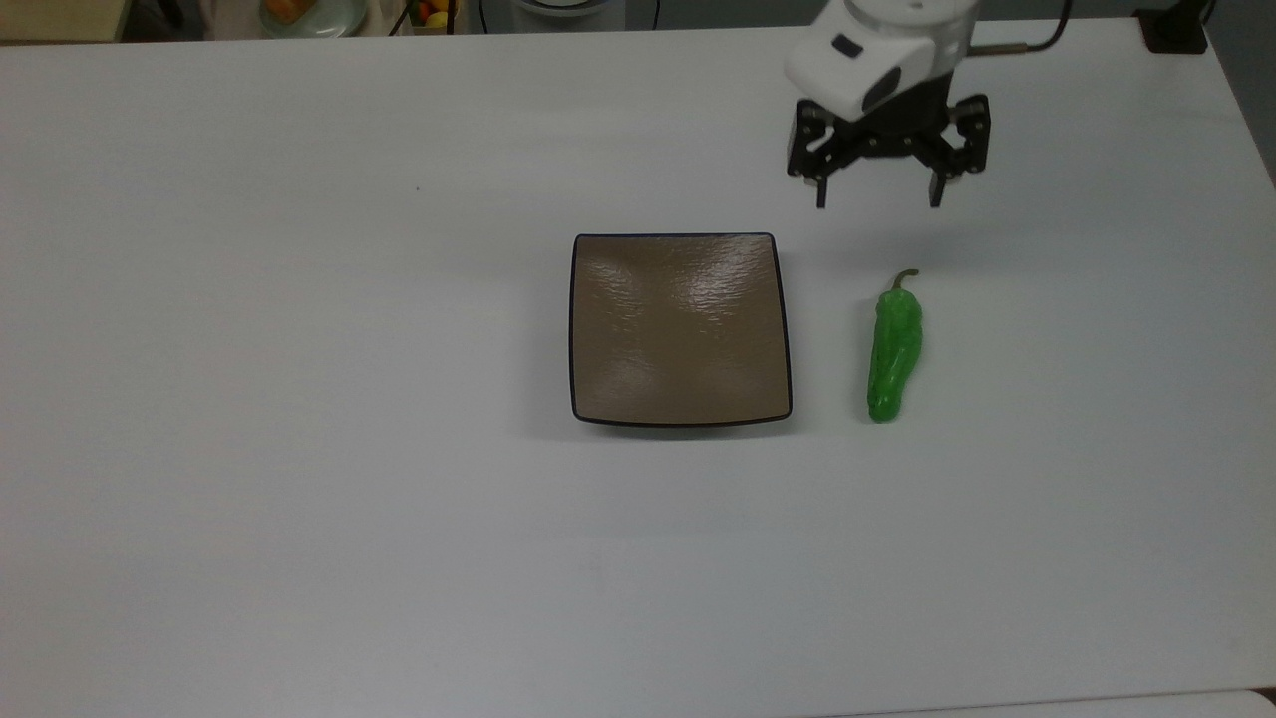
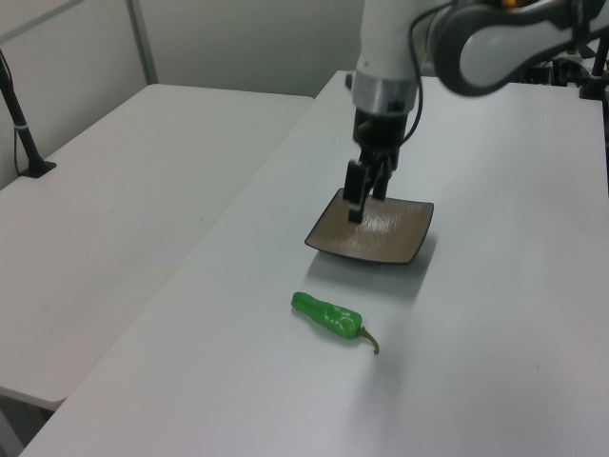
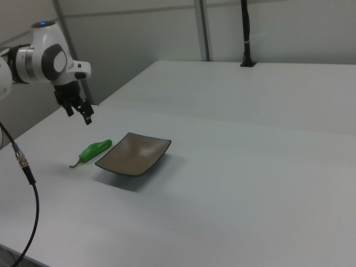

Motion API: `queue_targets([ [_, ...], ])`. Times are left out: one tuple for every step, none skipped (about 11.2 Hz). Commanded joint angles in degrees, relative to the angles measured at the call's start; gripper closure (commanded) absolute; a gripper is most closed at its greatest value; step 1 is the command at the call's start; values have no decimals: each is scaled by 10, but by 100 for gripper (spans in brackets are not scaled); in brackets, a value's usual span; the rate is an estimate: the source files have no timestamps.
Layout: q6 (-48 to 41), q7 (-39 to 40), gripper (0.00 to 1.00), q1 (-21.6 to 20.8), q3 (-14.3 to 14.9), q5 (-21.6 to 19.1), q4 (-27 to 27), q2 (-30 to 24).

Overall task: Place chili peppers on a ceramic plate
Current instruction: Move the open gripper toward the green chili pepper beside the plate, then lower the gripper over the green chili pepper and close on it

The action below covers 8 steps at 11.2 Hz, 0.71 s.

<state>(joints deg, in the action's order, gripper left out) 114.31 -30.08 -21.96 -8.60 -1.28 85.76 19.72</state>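
A bright green chili pepper (image 1: 893, 347) lies on the white table to the top view's right of the square brown ceramic plate (image 1: 680, 329), clear of its rim. The same chili pepper (image 2: 328, 316) lies in front of the plate (image 2: 373, 228) in the left view, and the pepper (image 3: 95, 149) is left of the plate (image 3: 133, 154) in the right view. My gripper (image 1: 878, 197) hangs open in the air above the table, a little beyond the pepper's stem end, with nothing between its fingers. It shows as well in the left view (image 2: 361, 198) and the right view (image 3: 79, 113).
The white table (image 1: 299, 399) spreads wide around the plate. A second white table (image 2: 114, 200) adjoins it in the left view. A black post base (image 1: 1174, 30) stands at the far right corner, and a cable (image 3: 25, 167) hangs near the right view's left edge.
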Motion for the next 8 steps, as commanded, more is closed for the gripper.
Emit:
queue_targets([
  [40, -13, 0, -14, 2, 10, -12, 43],
  [53, -13, 0, -22, 2, 11, -12, 58],
  [72, -13, 0, -29, 2, 20, -9, 67],
  [84, -14, 0, -33, 2, 26, -9, 78],
  [89, -14, 0, -37, 2, 27, -9, 90],
  [103, -14, 0, -38, 2, 28, -9, 99],
  [116, -15, 0, -41, 2, 28, -9, 110],
  [127, -16, 0, -45, 2, 30, -9, 125],
])
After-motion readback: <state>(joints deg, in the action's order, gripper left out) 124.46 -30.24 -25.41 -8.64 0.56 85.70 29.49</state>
